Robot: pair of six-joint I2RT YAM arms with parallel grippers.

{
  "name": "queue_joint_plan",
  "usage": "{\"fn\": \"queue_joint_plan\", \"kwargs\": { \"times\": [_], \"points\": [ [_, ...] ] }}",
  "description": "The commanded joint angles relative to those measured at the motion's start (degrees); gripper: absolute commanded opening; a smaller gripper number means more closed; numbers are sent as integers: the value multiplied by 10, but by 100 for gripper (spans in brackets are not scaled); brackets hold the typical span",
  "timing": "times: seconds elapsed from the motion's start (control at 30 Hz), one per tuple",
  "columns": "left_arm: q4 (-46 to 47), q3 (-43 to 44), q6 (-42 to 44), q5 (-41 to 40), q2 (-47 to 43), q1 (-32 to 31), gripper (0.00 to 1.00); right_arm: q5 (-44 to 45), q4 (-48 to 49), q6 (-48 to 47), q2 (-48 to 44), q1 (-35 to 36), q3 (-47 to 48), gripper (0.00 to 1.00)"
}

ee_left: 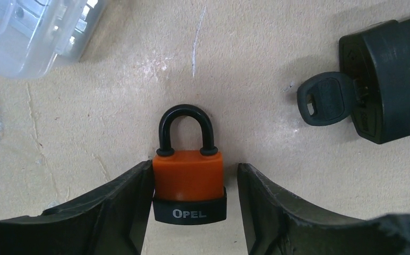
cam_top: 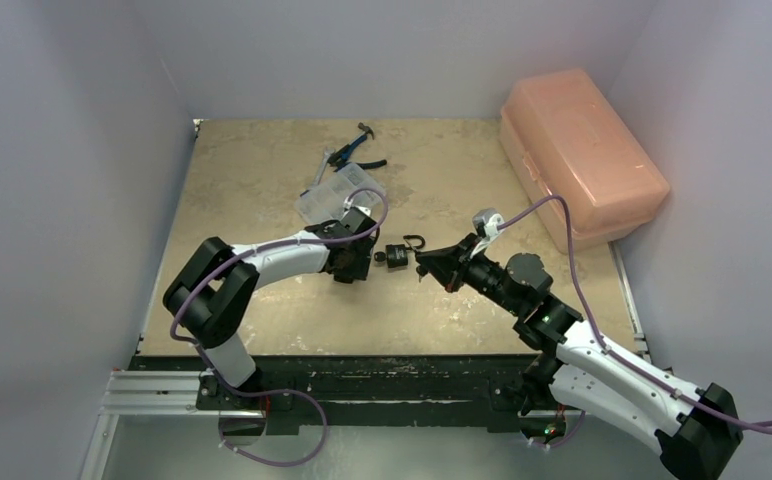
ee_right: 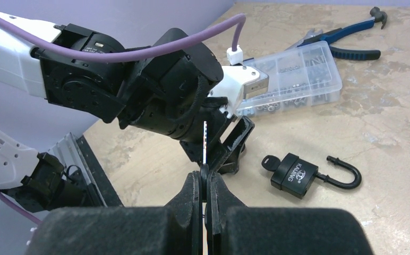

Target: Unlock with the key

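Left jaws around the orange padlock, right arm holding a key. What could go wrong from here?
1. The left gripper straddles the orange padlock, touching one side only; closing could shove or twist it.
2. The right gripper pinches the key by a thin edge; it may pivot on insertion.
3. The black padlock lies close by, a second key sticking out of it; either arm could knock it.

Pale lavender walls (cam_top: pixel 62 150) on three sides of a mottled beige tabletop (cam_top: pixel 252 175), under soft, even light
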Motion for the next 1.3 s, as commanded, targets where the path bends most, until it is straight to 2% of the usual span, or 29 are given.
{"fn": "queue_joint_plan", "kwargs": {
  "times": [0.0,0.13,0.37,0.43,0.67,1.27],
  "points": [
    [-11,24,-6,-17,17,1,59,14,10,-11,-12,2,5,0],
    [-27,36,-11,-27,28,1,53,17,8,-15,-10,2,8,0],
    [-45,34,-18,-39,26,1,53,20,8,-18,-11,2,7,0],
    [-41,34,-15,-37,30,1,45,20,8,-17,-9,2,7,0],
    [-24,30,-10,-28,31,1,0,24,0,-19,-13,2,8,0],
    [139,-65,-86,26,-162,1,0,24,0,-10,-2,2,13,0]
  ]
}}
